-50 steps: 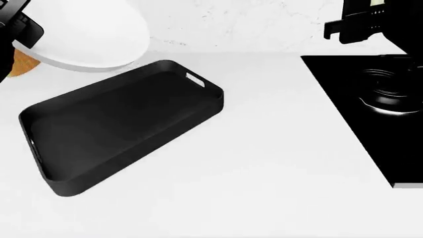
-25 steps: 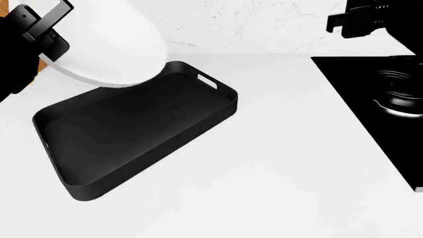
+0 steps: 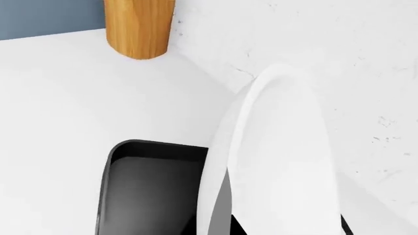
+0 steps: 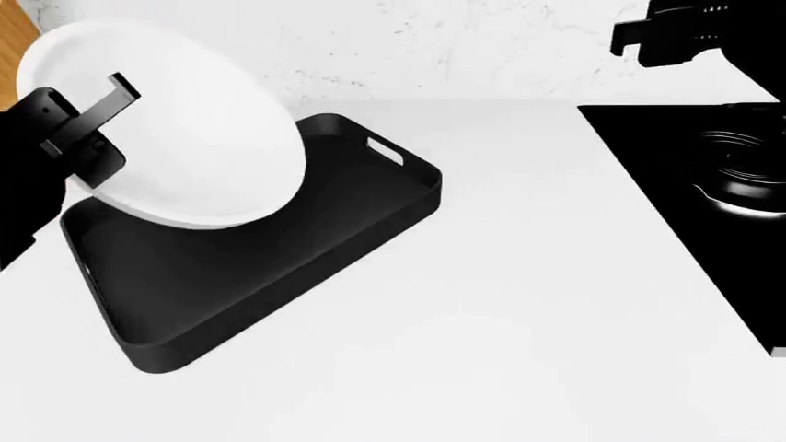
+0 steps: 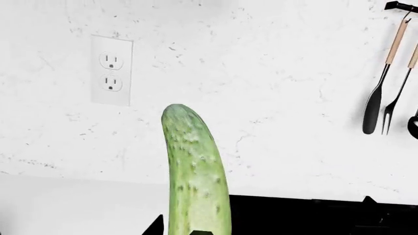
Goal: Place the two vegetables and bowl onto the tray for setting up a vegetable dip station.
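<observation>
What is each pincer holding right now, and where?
Left pincer grips the white bowl at its rim, over the tray. Right holds the cucumber by its lower end.

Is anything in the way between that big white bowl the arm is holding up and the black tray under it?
Nothing visible: the white round bowl hangs tilted over the black rectangular tray, whose visible floor is bare.

A home kitchen, rendered in simulation. A white worktop (image 4: 516,304) is meeting a white marbled wall (image 5: 261,73), with a black stovetop (image 4: 712,184) lying at the right of the head view. An outlet (image 5: 111,70) is showing upper left, and utensils (image 5: 385,73) are hanging upper right.
</observation>
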Controlling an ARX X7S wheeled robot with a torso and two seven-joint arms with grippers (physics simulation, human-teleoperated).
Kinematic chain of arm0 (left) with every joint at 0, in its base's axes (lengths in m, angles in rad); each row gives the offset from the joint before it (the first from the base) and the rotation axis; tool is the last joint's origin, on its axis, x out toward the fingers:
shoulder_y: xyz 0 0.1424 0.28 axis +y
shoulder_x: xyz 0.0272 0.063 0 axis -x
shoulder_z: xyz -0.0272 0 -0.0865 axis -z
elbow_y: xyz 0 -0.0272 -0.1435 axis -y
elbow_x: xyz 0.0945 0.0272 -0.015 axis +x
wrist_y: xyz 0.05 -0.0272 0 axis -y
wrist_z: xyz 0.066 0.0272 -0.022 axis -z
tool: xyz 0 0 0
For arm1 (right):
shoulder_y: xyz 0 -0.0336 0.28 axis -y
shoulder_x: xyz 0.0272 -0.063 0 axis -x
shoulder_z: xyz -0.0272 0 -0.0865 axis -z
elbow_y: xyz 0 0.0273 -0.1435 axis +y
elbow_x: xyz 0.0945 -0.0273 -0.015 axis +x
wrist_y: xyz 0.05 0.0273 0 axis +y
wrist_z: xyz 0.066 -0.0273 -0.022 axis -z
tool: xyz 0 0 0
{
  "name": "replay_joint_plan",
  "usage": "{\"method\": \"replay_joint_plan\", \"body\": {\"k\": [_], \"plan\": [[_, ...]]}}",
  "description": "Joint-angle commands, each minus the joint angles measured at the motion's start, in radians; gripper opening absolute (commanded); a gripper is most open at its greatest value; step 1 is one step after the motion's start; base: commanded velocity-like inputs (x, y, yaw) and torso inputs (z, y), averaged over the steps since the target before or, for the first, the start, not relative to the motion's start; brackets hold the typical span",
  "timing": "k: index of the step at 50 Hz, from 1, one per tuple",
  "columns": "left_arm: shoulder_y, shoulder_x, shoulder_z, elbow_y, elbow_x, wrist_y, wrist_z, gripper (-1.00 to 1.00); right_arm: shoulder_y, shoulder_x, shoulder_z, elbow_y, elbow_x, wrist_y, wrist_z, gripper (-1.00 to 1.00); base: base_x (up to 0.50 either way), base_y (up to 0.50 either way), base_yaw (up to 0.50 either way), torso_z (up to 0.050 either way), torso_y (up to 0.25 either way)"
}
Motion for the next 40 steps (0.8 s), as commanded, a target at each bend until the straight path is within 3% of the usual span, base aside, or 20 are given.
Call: {"method": "replay_joint_plan", "body": {"k": [1,40], "plan": [[-0.005,-0.037,-0.014,0.106,0.020,0.036,-0.048,-1.00,0.003,-0.002,-0.003,0.001,-0.012,0.001,-0.008,-1.00,0.00,0.00,0.00,0.000,0.000],[0.006,0.000,0.026,0.128,0.040,0.060,-0.084,-1.00,0.009,0.004,-0.008,0.000,-0.006,-0.006,-0.003,-1.00,0.00,0.00,0.00,0.000,0.001]]}}
